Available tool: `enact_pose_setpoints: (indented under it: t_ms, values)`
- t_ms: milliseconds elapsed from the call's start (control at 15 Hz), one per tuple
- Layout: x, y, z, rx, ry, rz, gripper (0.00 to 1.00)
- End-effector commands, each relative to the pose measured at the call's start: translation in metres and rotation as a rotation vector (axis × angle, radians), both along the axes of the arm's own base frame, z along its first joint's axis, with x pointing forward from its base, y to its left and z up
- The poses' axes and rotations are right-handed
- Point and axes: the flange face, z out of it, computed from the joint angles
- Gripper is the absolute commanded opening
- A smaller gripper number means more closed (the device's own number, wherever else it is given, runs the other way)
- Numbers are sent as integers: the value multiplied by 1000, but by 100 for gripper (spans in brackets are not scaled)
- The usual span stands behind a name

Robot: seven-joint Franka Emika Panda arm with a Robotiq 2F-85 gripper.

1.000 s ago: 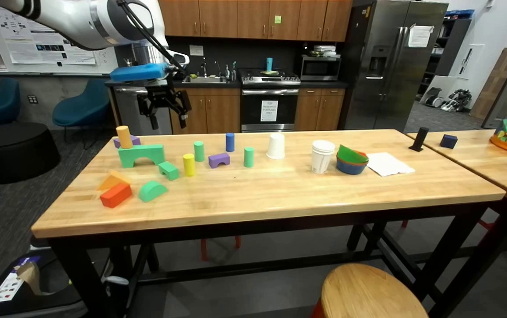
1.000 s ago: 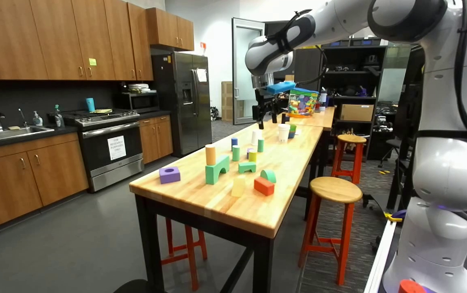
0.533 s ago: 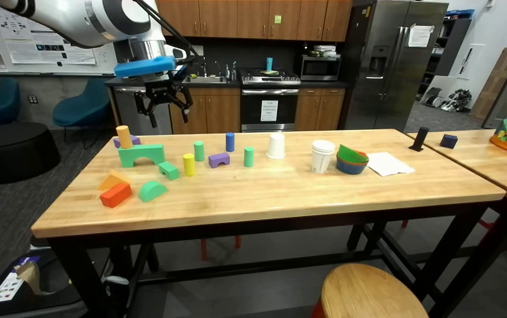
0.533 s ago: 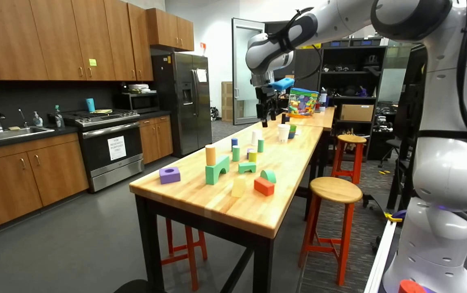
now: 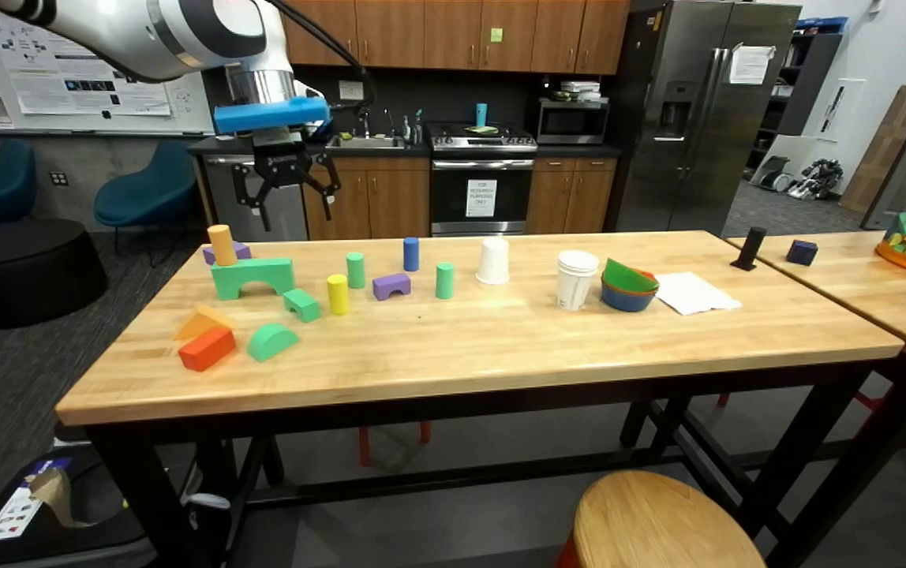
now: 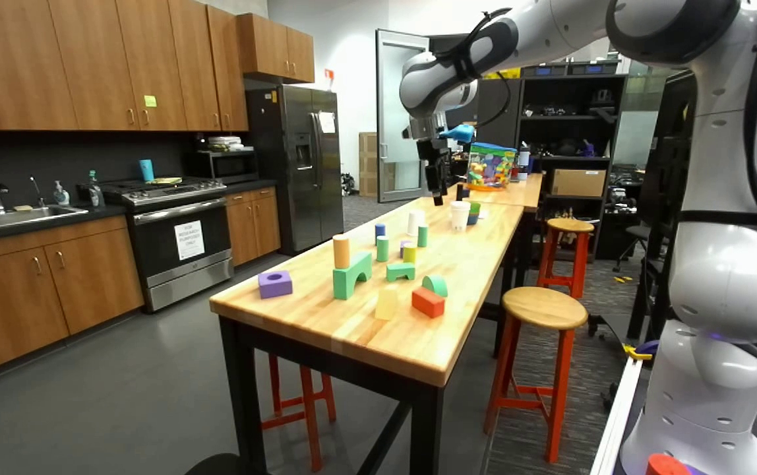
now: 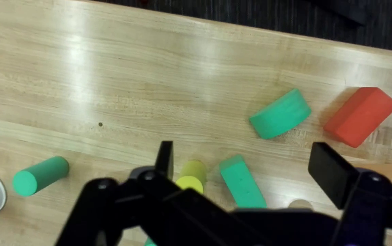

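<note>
A: What is the condition of the end effector?

B: It is spread wide, its two fingers well apart, and hangs above the table, raised from the blocks that rest there.

A: Which objects lie nearest?

B: In the wrist view, a yellow cylinder and a small green arch appear within the span between the fingers. Both rest on the table below, the cylinder upright and the arch just beside it.

A: What surrounds these two?

B: A green half-round block lies near a red block, both toward an edge of the table. In both exterior views, an orange cylinder stands upright on one end of a large green arch.

A: And on the opposite side of the yellow cylinder?

B: A purple arch, near an upright green cylinder; farther along stands an inverted white cup.
</note>
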Motion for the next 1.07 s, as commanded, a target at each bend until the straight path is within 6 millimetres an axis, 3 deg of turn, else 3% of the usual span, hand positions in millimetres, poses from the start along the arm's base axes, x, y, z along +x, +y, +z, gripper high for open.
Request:
enact_pose_setpoints:
  t_ms: [0,200,667,1000]
  values:
    - [-1,0,2,1,5,-4,100]
    - [-2,1,3,-7,16,-5,100]
    - [7,16,-19,-13,133,395,100]
    - [11,17,-39,25,176,659,100]
